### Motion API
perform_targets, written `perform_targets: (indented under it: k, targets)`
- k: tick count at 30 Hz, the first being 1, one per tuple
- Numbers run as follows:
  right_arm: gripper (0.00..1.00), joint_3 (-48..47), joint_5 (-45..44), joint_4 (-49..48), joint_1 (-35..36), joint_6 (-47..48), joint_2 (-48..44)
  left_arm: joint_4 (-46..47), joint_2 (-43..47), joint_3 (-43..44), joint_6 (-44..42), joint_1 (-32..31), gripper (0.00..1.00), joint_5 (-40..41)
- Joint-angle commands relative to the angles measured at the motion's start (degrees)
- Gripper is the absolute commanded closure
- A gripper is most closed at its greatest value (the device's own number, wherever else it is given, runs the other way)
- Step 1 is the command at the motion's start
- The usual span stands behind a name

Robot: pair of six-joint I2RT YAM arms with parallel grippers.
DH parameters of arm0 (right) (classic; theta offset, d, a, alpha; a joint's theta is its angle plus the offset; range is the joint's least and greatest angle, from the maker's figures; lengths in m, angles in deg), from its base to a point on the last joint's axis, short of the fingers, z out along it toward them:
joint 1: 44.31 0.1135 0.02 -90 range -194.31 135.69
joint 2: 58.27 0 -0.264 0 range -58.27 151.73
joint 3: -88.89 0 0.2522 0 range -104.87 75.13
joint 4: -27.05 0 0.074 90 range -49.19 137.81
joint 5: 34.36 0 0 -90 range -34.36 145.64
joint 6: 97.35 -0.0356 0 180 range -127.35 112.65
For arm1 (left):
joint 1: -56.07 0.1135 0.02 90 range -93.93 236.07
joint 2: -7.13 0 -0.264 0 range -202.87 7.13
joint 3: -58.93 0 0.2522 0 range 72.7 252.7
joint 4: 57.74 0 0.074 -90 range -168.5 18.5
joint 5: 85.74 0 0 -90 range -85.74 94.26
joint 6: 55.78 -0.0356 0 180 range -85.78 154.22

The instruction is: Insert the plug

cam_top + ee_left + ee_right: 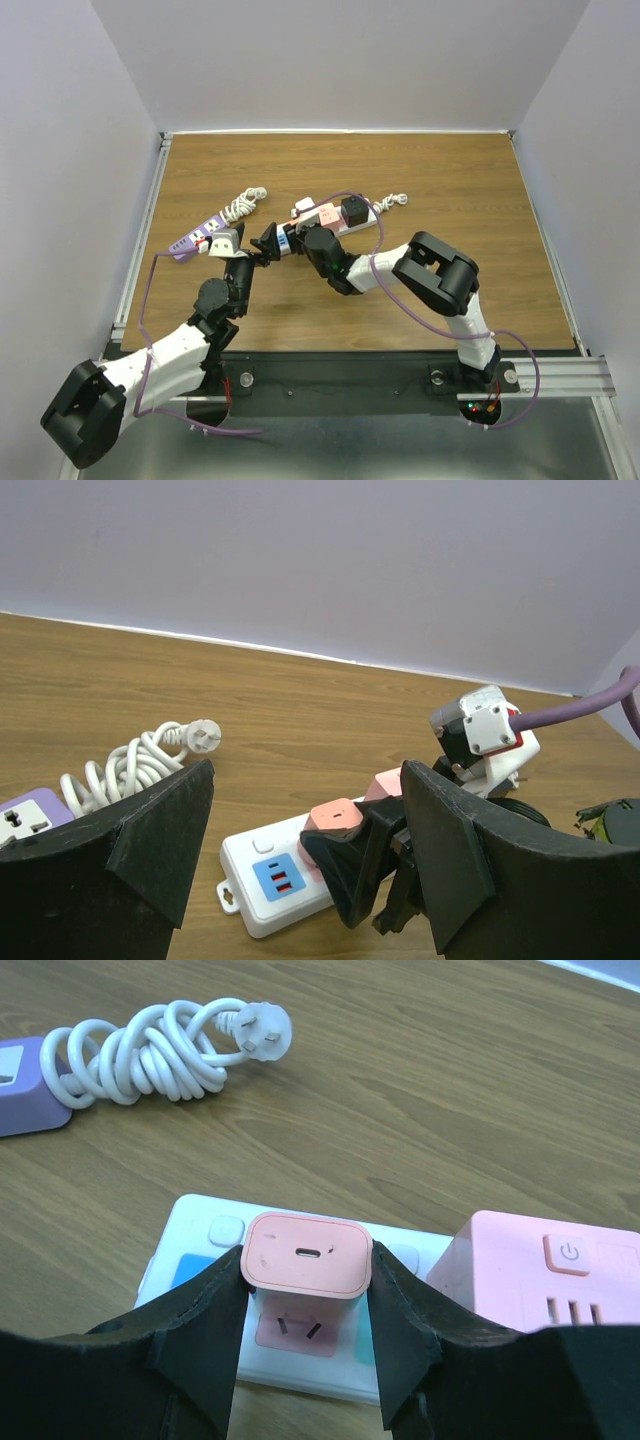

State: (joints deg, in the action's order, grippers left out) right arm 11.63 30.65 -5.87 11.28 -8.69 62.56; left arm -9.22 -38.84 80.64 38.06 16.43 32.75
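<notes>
My right gripper (pixel 307 1290) is shut on a small pink charger plug (pixel 307 1253), one finger on each side. It holds the plug just above a pink socket face (pixel 296 1330) on the white power strip (pixel 200 1222); the socket's slots show below the plug. My left gripper (pixel 308 875) is open and empty, its fingers well above the table and clear of the strip's end (pixel 268 875). In the left wrist view the plug (pixel 335 816) shows between the right gripper's black fingers. In the top view both grippers (pixel 264 245) (pixel 296 239) show near the strip's left end.
A larger pink cube adapter (pixel 545 1270) is plugged in right beside the held plug. A black cube (pixel 353 209) sits further along the strip. A purple power strip (pixel 18 1085) and its coiled white cable (pixel 150 1052) lie to the left. A purple cable (pixel 150 290) trails from the left arm.
</notes>
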Motion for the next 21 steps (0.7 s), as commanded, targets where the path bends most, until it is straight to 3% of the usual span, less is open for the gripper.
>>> perform_targets:
  k: [1,21]
  targets:
    - [0.99,1.4,5.2,20.4,1.3,-2.6,6.9,2.5,1.2,-0.9,0.1,0.3,0.14,0.2]
    - [0.99,4.4,9.5,20.7,0.5,-8.2,10.0,1.8,2.0,-1.0,0.6,0.3,0.14,0.2]
